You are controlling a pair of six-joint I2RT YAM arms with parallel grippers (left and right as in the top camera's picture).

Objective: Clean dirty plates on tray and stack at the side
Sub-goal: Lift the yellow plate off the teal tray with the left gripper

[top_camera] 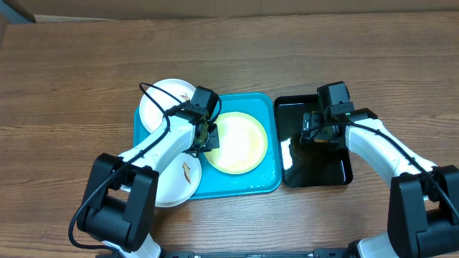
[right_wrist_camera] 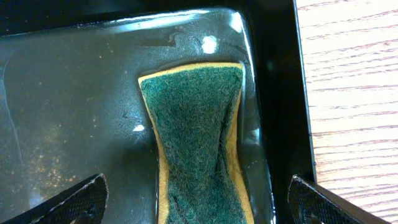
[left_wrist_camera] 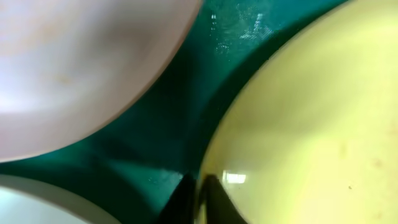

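Overhead, the left gripper [top_camera: 204, 136] sits at the left rim of the yellow-green plate [top_camera: 240, 143] on the turquoise tray [top_camera: 244, 188]; two white plates [top_camera: 161, 100] overlap its left edge. Left wrist: fingers [left_wrist_camera: 214, 202] clenched on that rim. Right wrist: right gripper [right_wrist_camera: 199, 205] spread wide over the sponge [right_wrist_camera: 193, 124] in the wet black tray [right_wrist_camera: 62, 93].

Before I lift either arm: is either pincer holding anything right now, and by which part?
The left pincer is shut on the yellow-green plate, pinching its rim. The right pincer is open over the sponge, holding nothing.
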